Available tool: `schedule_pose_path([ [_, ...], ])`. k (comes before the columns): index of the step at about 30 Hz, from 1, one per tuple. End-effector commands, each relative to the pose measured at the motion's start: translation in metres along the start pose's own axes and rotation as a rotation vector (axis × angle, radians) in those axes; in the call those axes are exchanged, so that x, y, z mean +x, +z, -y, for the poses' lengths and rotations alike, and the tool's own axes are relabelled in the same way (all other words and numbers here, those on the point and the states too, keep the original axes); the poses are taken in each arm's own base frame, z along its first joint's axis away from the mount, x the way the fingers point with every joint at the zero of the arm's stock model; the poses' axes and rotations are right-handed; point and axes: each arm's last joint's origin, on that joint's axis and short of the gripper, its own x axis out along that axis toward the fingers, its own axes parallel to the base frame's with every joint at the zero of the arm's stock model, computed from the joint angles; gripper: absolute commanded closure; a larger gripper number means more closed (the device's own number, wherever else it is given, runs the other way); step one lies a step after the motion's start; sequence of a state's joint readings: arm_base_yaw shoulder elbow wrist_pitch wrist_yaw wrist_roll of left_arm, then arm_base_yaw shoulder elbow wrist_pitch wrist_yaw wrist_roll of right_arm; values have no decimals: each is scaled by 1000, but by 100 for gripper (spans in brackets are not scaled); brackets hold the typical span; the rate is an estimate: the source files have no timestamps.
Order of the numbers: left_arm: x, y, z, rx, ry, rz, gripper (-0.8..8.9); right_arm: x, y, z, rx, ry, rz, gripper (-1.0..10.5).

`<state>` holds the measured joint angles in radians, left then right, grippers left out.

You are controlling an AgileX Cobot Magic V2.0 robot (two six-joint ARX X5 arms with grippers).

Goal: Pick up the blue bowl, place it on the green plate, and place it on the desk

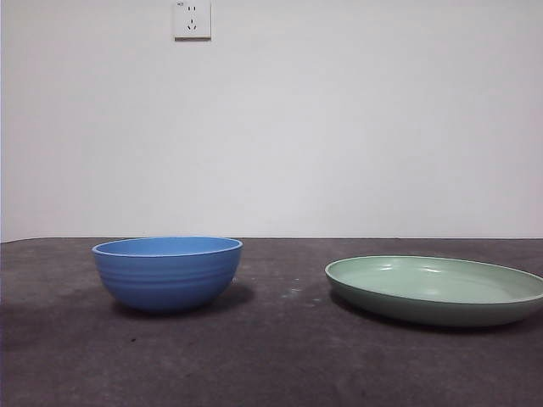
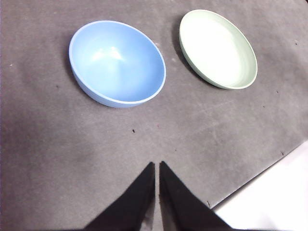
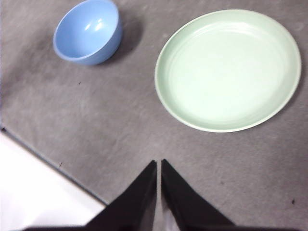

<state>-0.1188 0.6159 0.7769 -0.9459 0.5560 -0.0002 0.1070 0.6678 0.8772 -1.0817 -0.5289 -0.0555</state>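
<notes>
Underneath, speckled desk meets white wall; left end effector and right end effector closed, empty.

In the front view the green plate runs off the picture's edge on its side away from the blue bowl, so that rim is lost. The bowl's inside is hidden behind its near wall there. The wall socket above the bowl is clipped at its top, and the small mark on it is perhaps lettering, too tiny to read.
</notes>
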Motion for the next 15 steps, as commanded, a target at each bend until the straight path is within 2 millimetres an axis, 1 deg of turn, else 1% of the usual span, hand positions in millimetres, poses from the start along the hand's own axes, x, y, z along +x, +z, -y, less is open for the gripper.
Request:
schedule_pose_path([
  [1,-3,5,3,35,-11,16,799,-3,4,-4,-44,15,16,939],
  [6,-3,4,3,33,-11,16,783,-3,4,-4,-42,18,14,937],
  [8,-3,4,3,33,-11,16,773,-3,4,-4,-36,18,15,908],
  [9,-3,4,3,33,-11,16,740,-3,4,-4,-33,18,14,851],
  [11,-3,4,3,29,-11,16,591,-3,4,-4,-26,18,14,682],
  [12,-3,4,3,29,-10,16,516,-3,4,-4,-26,18,14,618],
  [13,-3,5,3,29,-10,16,440,-3,4,-4,-25,18,14,577],
  [14,-3,5,3,30,-10,18,394,-3,4,-4,-26,17,15,572],
  [15,-3,5,3,30,-10,19,381,-3,4,-4,-26,17,15,572],
])
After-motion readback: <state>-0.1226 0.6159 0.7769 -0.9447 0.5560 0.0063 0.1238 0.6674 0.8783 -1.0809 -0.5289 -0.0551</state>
